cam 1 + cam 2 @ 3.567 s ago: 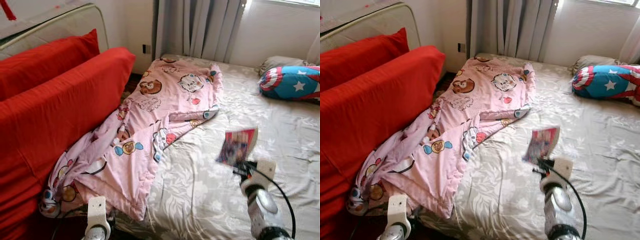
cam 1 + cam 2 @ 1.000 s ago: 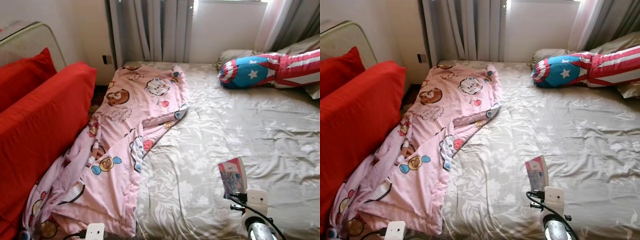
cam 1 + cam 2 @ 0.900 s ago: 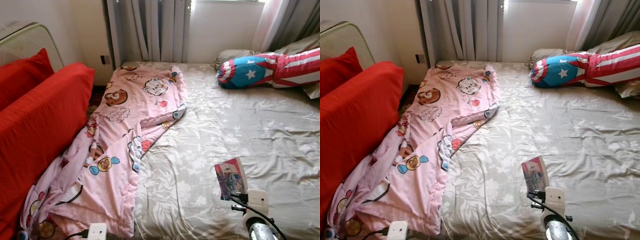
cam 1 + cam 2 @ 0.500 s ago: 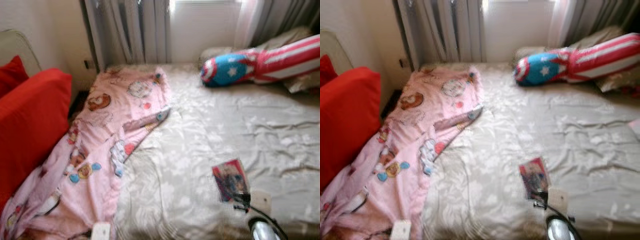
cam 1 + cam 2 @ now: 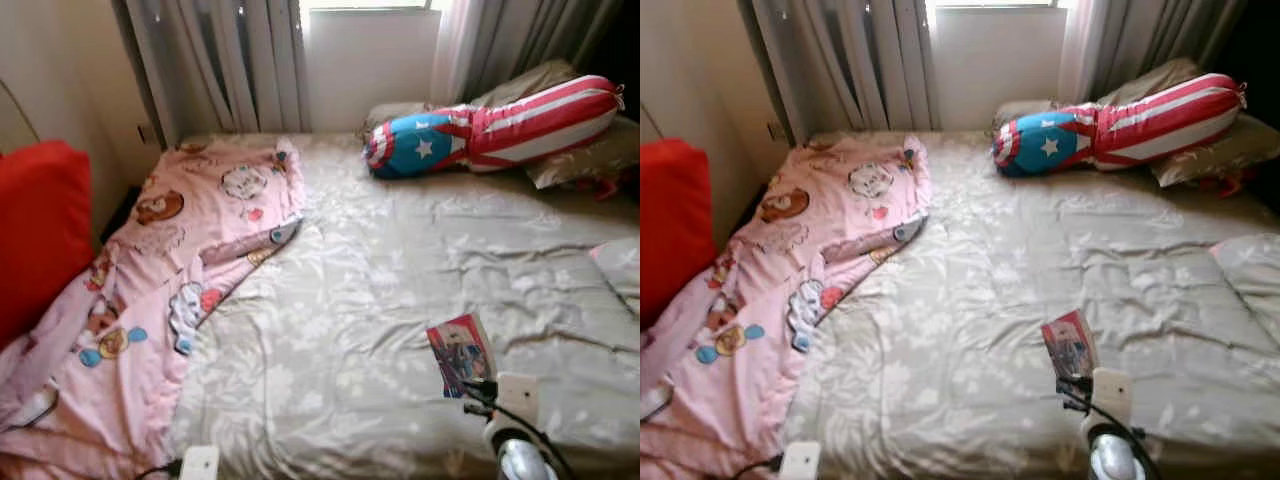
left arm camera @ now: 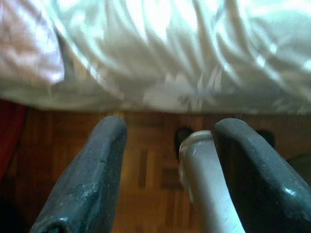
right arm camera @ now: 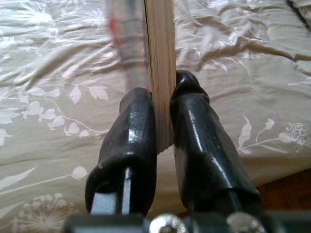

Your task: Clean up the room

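Grey curtains point(image 5: 230, 60) – bright window point(image 5: 365, 5) behind, cream wall point(image 5: 60, 90), wooden parquet floor point(image 6: 146, 170)

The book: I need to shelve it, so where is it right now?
The book is clamped upright between the fingers of the right gripper, held over the near right part of the bed, well away from the pink blanket.

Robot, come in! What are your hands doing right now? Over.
Right gripper shut on thin colourful book, held above grey floral bedsheet. Left gripper open, low by bed edge. Pink cartoon blanket rumpled, off to the left.
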